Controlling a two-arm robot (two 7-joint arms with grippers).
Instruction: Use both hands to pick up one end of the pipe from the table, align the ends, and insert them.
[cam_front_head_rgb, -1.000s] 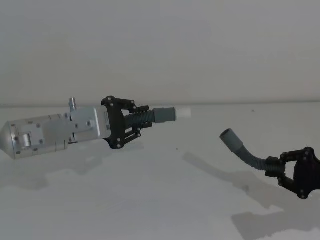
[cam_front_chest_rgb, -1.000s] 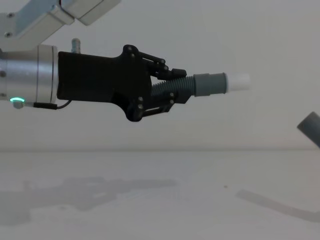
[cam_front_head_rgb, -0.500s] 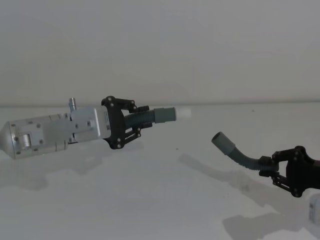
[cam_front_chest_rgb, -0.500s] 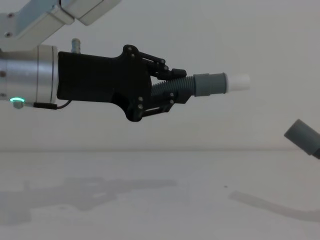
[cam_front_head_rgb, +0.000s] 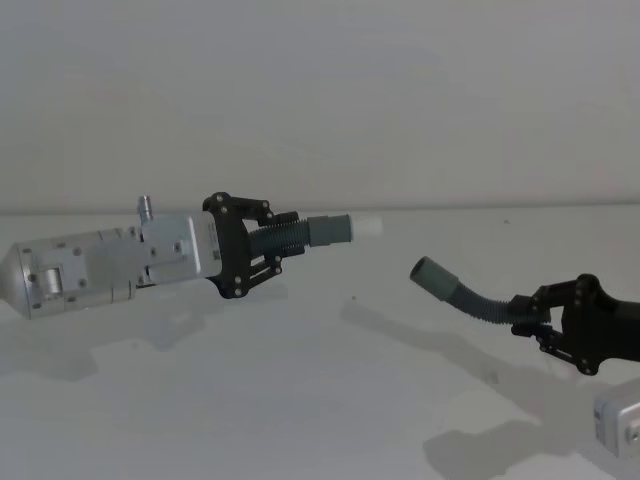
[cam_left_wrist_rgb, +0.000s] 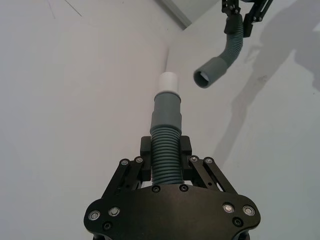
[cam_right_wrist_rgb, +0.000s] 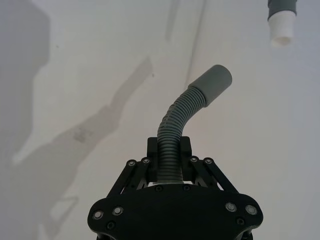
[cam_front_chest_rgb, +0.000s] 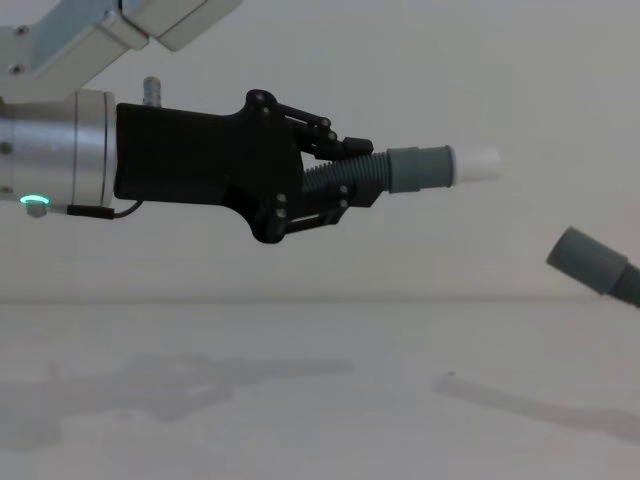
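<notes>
The left gripper (cam_front_head_rgb: 283, 240) reaches out level above the table (cam_front_head_rgb: 300, 410), its fingers closed tight round the ribbed stretch of the white-tipped piece (cam_front_head_rgb: 300, 235). It grips just behind the cuff, which leaves the cuff and the white tip (cam_front_head_rgb: 368, 226) jutting free toward the robot's right, so the mating end is clear of the fingers. The right gripper (cam_front_head_rgb: 522, 318) comes in lower on the right, its fingers likewise clamped on the ribs of the plain-ended piece (cam_front_head_rgb: 478, 308). That piece curves up and leftward, so its open cuff (cam_front_head_rgb: 432, 275) is turned roughly toward the tip. Both pieces are in the air, off the table, with their ends near but clearly apart, so this looks like the aligning step, with insertion not yet begun. The chest view sees the height gap from the side: the open cuff sits below the line of the level white tip and is tilted upward (it would probably need raising and levelling before any push). The left wrist view looks along its own hose and shows the dark mouth of the open cuff, facing back but lying off the hose's axis. The right wrist view shows the bend of its own hose plainly, with the white tip far off to one side, but not the cuff's mouth.
</notes>
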